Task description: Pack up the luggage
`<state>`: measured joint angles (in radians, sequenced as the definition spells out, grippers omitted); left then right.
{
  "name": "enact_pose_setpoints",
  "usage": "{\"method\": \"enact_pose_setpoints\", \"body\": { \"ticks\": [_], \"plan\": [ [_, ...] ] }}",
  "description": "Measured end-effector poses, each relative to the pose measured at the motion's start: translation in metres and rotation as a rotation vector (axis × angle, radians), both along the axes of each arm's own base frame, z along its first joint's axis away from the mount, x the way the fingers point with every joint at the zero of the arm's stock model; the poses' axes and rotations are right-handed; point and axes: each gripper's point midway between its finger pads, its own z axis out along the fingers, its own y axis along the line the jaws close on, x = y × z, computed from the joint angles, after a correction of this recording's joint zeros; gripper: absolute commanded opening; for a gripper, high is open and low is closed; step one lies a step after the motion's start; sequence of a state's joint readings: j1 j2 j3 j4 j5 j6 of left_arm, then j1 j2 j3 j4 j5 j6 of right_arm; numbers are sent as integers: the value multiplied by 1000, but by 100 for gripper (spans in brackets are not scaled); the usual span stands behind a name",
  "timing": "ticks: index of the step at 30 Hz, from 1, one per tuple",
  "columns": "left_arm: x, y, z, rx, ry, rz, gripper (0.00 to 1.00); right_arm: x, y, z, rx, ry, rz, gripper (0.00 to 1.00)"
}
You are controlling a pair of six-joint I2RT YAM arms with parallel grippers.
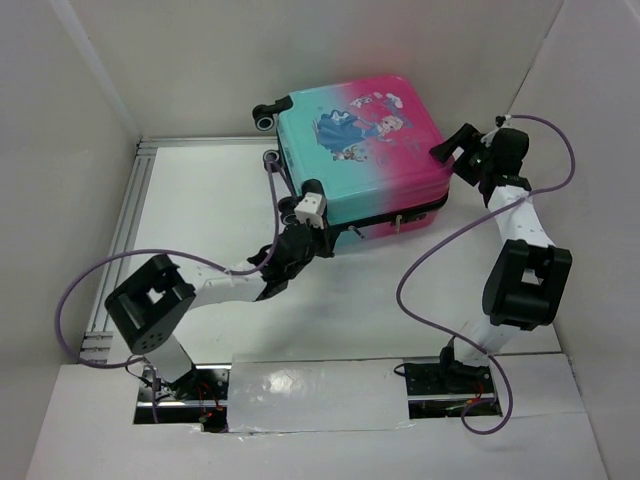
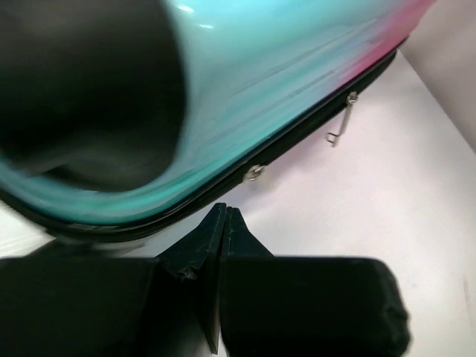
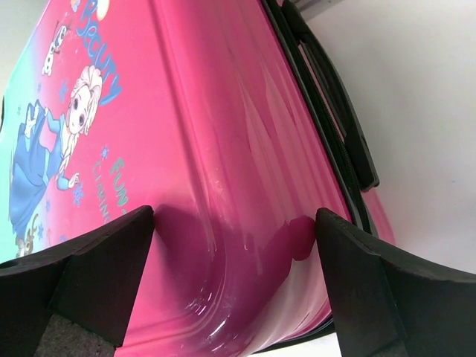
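Right fingers [image 3: 104,260] spread astride luggage [image 3: 223,111] corner; left fingers [image 2: 245,249] seemingly closed, wrist view only.

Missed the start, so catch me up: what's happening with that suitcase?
The luggage lies closed on the table. The left gripper, fingers shut on nothing visible, sits at its near teal edge beside the zipper seam. The right gripper is open, its fingers straddling the pink end without clearly touching it.
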<state>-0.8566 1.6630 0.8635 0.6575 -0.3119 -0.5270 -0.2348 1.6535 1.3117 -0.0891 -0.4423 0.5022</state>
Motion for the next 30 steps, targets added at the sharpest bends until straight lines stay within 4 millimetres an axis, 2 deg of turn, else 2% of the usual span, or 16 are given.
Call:
{"method": "enact_pose_setpoints", "body": {
  "ticks": [3, 7, 9, 10, 11, 12, 15, 17, 19, 22, 26, 28, 30],
  "plan": [
    [-3, 23, 4, 6, -14, 13, 0, -2, 13, 1, -9, -19, 4, 92],
    [-10, 37, 3, 22, -29, -22, 0, -12, 40, 2, -23, -25, 13, 92],
    [-15, 39, 0, 33, -30, -48, 13, -21, 58, 4, -30, -23, 27, 92],
    [-17, 39, -2, 41, -30, -65, 23, -27, 68, 4, -30, -22, 41, 92],
    [-19, 39, -4, 47, -29, -79, 38, -33, 78, 5, -29, -19, 62, 92],
    [-22, 38, -6, 48, -28, -95, 58, -40, 89, 5, -28, -13, 86, 92],
    [-29, 45, -21, 82, -14, -111, 70, -58, 111, 4, -19, 7, 133, 92],
    [-32, 52, -28, 100, 8, -106, 71, -69, 117, 3, -15, 25, 149, 92],
    [-33, 62, -27, 113, 21, -87, 74, -75, 118, 3, -15, 42, 156, 92],
    [-32, 81, -9, 105, 11, -43, 74, -82, 118, 1, -15, 62, 164, 92],
    [-35, 115, 23, 65, -29, 21, 79, -85, 118, 0, -21, 71, 172, 93],
    [-37, 133, 27, 50, -37, 40, 81, -85, 117, 0, -23, 73, 171, 93],
    [-33, 148, 22, 47, -23, 43, 81, -86, 117, 0, -23, 74, 174, 93]
  ]
}}
